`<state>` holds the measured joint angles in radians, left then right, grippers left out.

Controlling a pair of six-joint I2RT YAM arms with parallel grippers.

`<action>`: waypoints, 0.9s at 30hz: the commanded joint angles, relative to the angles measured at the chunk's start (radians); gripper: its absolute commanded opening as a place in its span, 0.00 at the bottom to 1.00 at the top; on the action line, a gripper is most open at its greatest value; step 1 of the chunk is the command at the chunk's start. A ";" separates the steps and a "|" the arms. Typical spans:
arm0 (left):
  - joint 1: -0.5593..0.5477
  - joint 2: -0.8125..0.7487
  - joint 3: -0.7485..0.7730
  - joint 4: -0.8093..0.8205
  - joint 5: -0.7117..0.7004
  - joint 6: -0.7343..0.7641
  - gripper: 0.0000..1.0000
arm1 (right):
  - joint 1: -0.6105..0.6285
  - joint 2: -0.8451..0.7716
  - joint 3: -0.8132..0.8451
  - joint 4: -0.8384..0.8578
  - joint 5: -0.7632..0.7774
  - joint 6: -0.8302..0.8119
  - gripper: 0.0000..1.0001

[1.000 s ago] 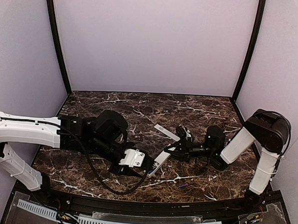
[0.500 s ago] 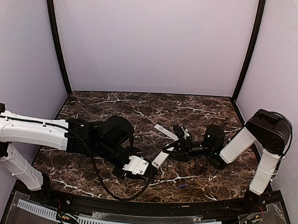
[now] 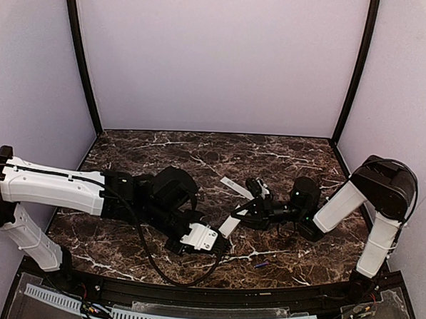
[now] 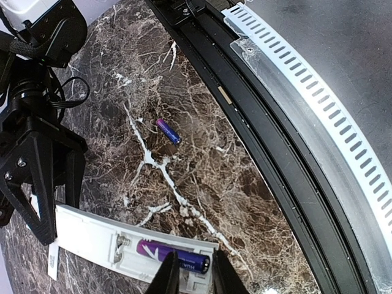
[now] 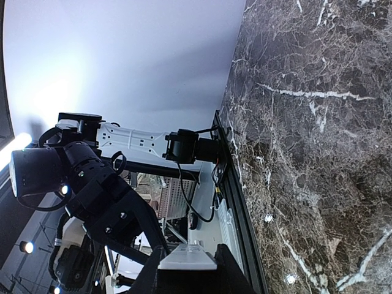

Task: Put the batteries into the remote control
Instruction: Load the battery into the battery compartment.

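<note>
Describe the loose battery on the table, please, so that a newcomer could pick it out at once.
On the marble table, look along the near edge, right of centre. Between the black rail and the white remote control lies the loose battery: a tiny blue-purple cylinder bare on the stone, whereas the other battery sits in the remote's open compartment.

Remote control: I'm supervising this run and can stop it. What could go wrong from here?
The right gripper holds the remote control by one end only, so the left gripper pressing on the battery in its bay could tip it. The spare battery lies loose near the table's front edge and might roll away.
</note>
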<state>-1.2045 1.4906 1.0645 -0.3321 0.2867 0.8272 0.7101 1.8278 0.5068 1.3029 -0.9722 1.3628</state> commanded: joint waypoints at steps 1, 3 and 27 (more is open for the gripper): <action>-0.005 -0.001 0.010 0.008 -0.012 0.002 0.18 | 0.015 -0.019 0.017 0.188 -0.014 0.000 0.00; -0.005 0.000 0.010 0.010 -0.013 0.000 0.17 | 0.016 -0.019 0.018 0.190 -0.016 0.000 0.00; -0.002 0.050 0.017 0.011 -0.029 -0.028 0.10 | 0.040 -0.038 0.031 0.206 -0.014 0.013 0.00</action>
<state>-1.2057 1.5158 1.0653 -0.3080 0.2665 0.8154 0.7288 1.8275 0.5106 1.2858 -0.9726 1.3590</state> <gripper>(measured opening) 0.101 0.224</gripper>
